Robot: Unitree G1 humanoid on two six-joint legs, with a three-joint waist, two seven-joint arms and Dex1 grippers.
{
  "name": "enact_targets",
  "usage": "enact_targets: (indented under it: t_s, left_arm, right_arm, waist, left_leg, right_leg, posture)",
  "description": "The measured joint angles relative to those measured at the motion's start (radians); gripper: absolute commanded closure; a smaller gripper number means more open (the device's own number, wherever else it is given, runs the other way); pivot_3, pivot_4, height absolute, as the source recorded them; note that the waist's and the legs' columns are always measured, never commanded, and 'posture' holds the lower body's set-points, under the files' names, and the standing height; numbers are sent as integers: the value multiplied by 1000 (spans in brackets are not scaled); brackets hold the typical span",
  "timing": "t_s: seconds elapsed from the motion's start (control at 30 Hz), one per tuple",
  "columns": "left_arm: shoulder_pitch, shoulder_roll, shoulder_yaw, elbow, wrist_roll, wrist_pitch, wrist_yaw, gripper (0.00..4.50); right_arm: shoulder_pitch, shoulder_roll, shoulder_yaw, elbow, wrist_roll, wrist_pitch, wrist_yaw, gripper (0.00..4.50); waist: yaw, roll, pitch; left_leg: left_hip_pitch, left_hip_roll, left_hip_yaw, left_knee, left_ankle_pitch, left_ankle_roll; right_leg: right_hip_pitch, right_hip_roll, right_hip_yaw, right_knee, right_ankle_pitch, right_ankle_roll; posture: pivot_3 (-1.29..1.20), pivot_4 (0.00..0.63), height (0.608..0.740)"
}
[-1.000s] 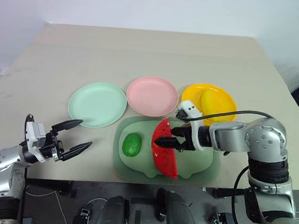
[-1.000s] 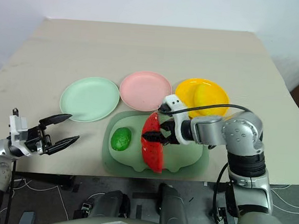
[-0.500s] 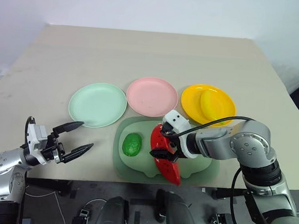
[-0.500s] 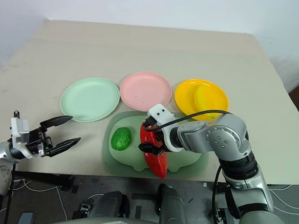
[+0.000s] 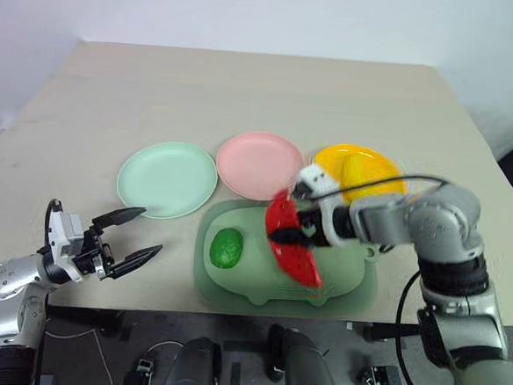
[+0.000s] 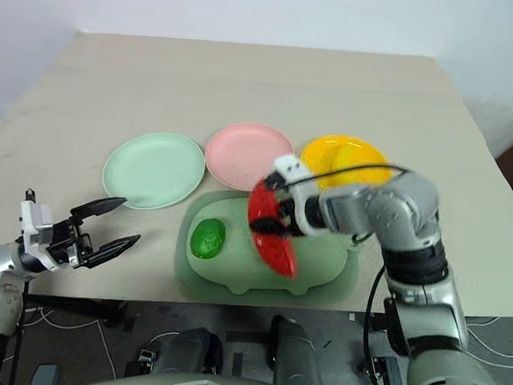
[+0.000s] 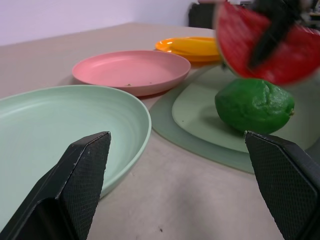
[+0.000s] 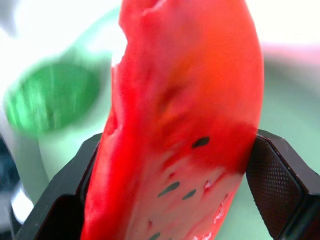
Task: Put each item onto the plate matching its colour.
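Note:
My right gripper (image 5: 294, 234) is shut on the red watermelon wedge (image 5: 290, 242), holding it in the air above the sage-green mat (image 5: 343, 273); the wedge (image 8: 180, 125) sits between both fingers in the right wrist view. The round dark-green fruit (image 5: 227, 248) lies on the mat's left part. The yellow banana (image 5: 356, 171) rests on the yellow plate (image 5: 381, 173). The pink plate (image 5: 257, 164) and the mint green plate (image 5: 167, 178) are bare. My left gripper (image 5: 128, 235) stands open near the table's front left edge, holding nothing.
The three plates stand in a row across the table's middle, just behind the mat. Bare table stretches beyond them to the far edge and to the left of the mint plate.
My right gripper has closed further on the watermelon wedge and shifted it slightly. The left gripper has stayed in place.

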Motion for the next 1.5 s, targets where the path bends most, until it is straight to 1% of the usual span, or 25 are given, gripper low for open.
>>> enact_targets:
  t_s: [0.1, 0.23, 0.3, 0.4, 0.47, 0.63, 0.7, 0.73, 0.77, 0.9, 1.03, 1.1, 1.17, 1.23, 1.33, 1.43, 1.5]
  left_arm:
    - [-3, 0, 0, 4, 0, 0, -3, 0]
    - [-4, 0, 0, 8, 0, -1, -3, 0]
    - [-3, 0, 1, 8, 0, -1, -2, 0]
    - [3, -1, 2, 3, 0, -1, 5, 0]
    - [6, -1, 3, -1, 0, -1, 7, 0]
    - [11, -1, 5, -2, 0, -1, 8, 0]
    - [12, -1, 5, -2, 0, -1, 7, 0]
    - [12, -1, 6, -2, 0, -1, 6, 0]
    - [12, -1, 6, -2, 0, -1, 6, 0]
    - [11, -1, 6, -1, 0, -1, 4, 0]
    - [-3, 1, 7, 0, -1, 0, 2, 0]
    - [-6, 4, 8, 0, -2, 10, 1, 0]
    - [-21, 12, 8, -4, -11, 21, 1, 0]
    - [-30, 20, 10, -8, -18, 33, 0, 0]
    - [-49, 24, 4, -29, -21, 45, -6, 0]
    - [-64, 34, -3, -45, -21, 72, -11, 0]
    - [-66, 42, -3, -54, -22, 86, -16, 0]
  right_arm:
    - [-118, 1, -17, 131, -67, -99, 63, 1022]
    - [-171, 14, 29, 287, -189, -237, 139, 1022]
    - [-187, 42, 75, 374, -271, -334, 175, 1022]
    - [-217, 126, 113, 557, -418, -580, 201, 1022]
    - [-220, 173, 122, 659, -484, -702, 218, 1022]
    - [-239, 234, 109, 829, -579, -825, 241, 1022]
    - [-248, 241, 97, 857, -598, -838, 243, 326]
    - [-250, 241, 91, 858, -605, -843, 247, 117]
    - [-250, 241, 83, 857, -609, -851, 259, 27]
    - [-247, 237, 58, 805, -613, -841, 304, 27]
    - [-205, 186, 32, 618, -587, -759, 361, 27]
    - [-151, 124, 23, 488, -560, -711, 413, 27]
    - [-57, 17, 8, 322, -521, -692, 501, 27]
    - [-1, -47, -25, 251, -505, -702, 548, 27]
    - [159, -165, -110, 121, -466, -794, 669, 27]
    - [310, -246, -193, 70, -429, -889, 799, 27]
    - [380, -272, -245, 67, -423, -957, 851, 27]
  waist:
    - [0, 0, 0]
    - [0, 0, 0]
    - [-1, 0, 0]
    - [-6, 0, 0]
    - [-6, 1, 0]
    - [-3, 2, 1]
    - [-3, 2, 1]
    - [-3, 2, 1]
    - [-3, 2, 1]
    - [-3, 3, 2]
    - [2, 3, 2]
    - [7, 3, 2]
    - [12, 3, 2]
    - [7, 4, 2]
    - [7, 4, 2]
    - [7, 4, 3]
    - [2, 4, 3]
  left_leg:
    - [0, 0, 0, -2, 0, 0]
    - [-1, 0, 1, -2, 0, 0]
    - [-1, 0, 1, -2, 0, 0]
    - [-1, -1, 2, -2, 0, 0]
    - [-1, 0, 2, -2, 0, 0]
    - [-2, 0, 2, -2, 1, -2]
    - [-3, 0, 2, -2, 1, -2]
    - [-3, 0, 1, -2, 1, -3]
    - [-3, 0, 1, -2, 1, -3]
    - [-3, 0, 1, -2, 1, -2]
    - [-3, 1, 0, -2, 0, 0]
    - [-3, 0, 0, -2, 0, 0]
    - [-5, 0, -3, -1, 0, 0]
    - [-6, -1, -2, -1, 0, 1]
    - [-5, -2, -2, -1, -1, 1]
    - [-2, -2, -1, -1, -1, 1]
    - [2, -1, 0, -1, -1, 1]
  right_leg:
    - [-1, 1, 0, 1, 0, 0]
    - [-1, 0, 0, 0, 0, 0]
    - [-1, -1, 0, 0, 0, 0]
    - [-1, -1, 0, 0, 0, 0]
    - [-2, 0, 0, 1, 0, 0]
    - [-2, -1, 0, 1, 0, 0]
    - [-2, -2, 0, 1, 0, 0]
    - [-2, -2, 0, 1, 0, 0]
    - [-2, -1, 0, 1, 0, 0]
    - [-2, -1, 0, 1, 0, 0]
    - [-2, -2, -1, 1, 0, 0]
    - [-2, -3, -1, 1, 0, 0]
    - [-1, -3, -3, -1, 0, 0]
    - [-2, -3, -3, 0, 0, 0]
    - [-1, -2, -4, -1, 0, 1]
    - [1, -1, -3, -2, 0, 1]
    - [3, 0, -2, -1, 0, 1]
  posture:
    - [0, 150, 736]
    - [0, 150, 736]
    - [0, 150, 736]
    - [0, 150, 736]
    - [0, 150, 736]
    - [0, 150, 736]
    - [0, 150, 736]
    - [0, 150, 736]
    - [0, 150, 736]
    - [0, 150, 736]
    - [0, 150, 736]
    - [0, 150, 736]
    - [0, 150, 736]
    - [0, 150, 736]
    - [0, 150, 736]
    - [0, 150, 736]
    - [0, 150, 736]
